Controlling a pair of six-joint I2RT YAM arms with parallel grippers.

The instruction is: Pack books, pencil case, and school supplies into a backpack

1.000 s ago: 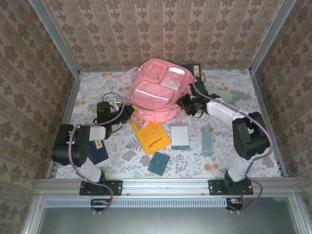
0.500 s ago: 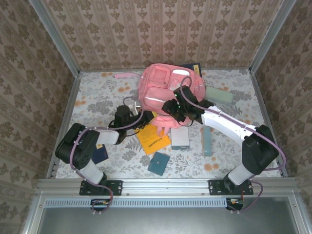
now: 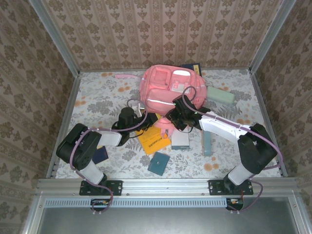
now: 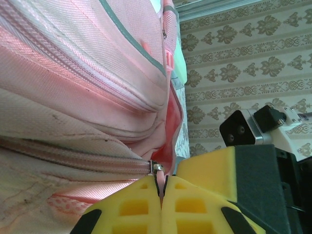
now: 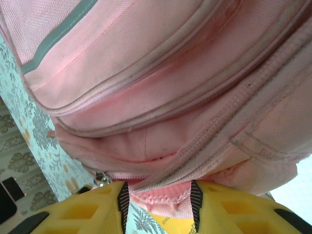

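The pink backpack is being seen at the far middle of the flowery table. The left gripper is being pressed tight shut, and the zip pull of the backpack is being pinched between its yellow tips. The right gripper is being held partway open at the bag's near edge, and a fold of pink cloth is being cupped between its fingers. Whether that cloth is being squeezed cannot be told. The orange-yellow book is being seen flat just in front of the bag, with the grey-white book beside it. The mint pencil case is being seen to the right of the bag. The slim teal box and the small dark-teal pad are being seen nearer the arms.
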